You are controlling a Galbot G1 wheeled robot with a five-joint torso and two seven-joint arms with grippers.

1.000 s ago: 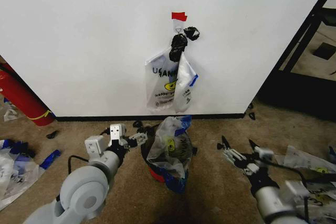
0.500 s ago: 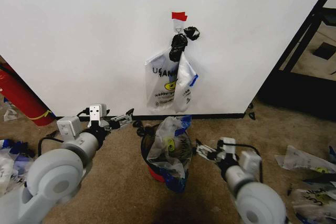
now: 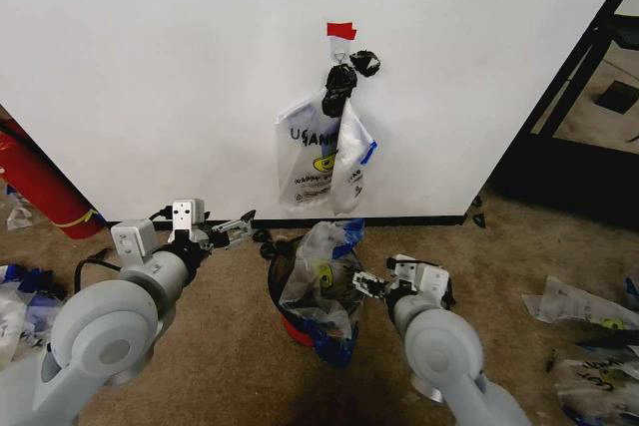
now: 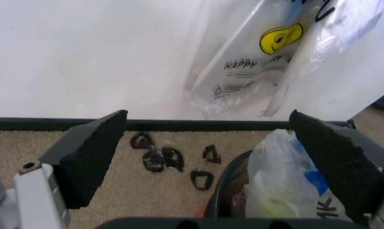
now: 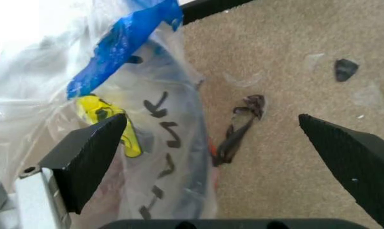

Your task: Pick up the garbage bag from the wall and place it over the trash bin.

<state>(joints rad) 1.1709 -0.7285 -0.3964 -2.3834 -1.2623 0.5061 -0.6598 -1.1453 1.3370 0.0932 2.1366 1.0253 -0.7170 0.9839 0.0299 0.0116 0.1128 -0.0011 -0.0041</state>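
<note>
While a red cylinder (image 3: 35, 185) leans at far left, the left gripper (image 3: 236, 231) hangs wide open left of the trash bin (image 3: 290, 298), already draped with a bag. Behind it the garbage bag (image 3: 319, 162) hangs on the wall (image 3: 150, 67) under a black knotted clump (image 3: 344, 77). The right gripper (image 3: 364, 283), jaws spread, sits just beside the bin's right.

Thin translucent whitish plastic garbage bag (image 3: 321, 155) with black print, yellow smiley, blue edge: hangs flat against plain white wall (image 3: 160, 77) from hook under small red tape strip. Small round dark trash bin with red base (image 3: 292, 324) on carpet below, near black baseboard, already covered by similar crumpled bag.
</note>
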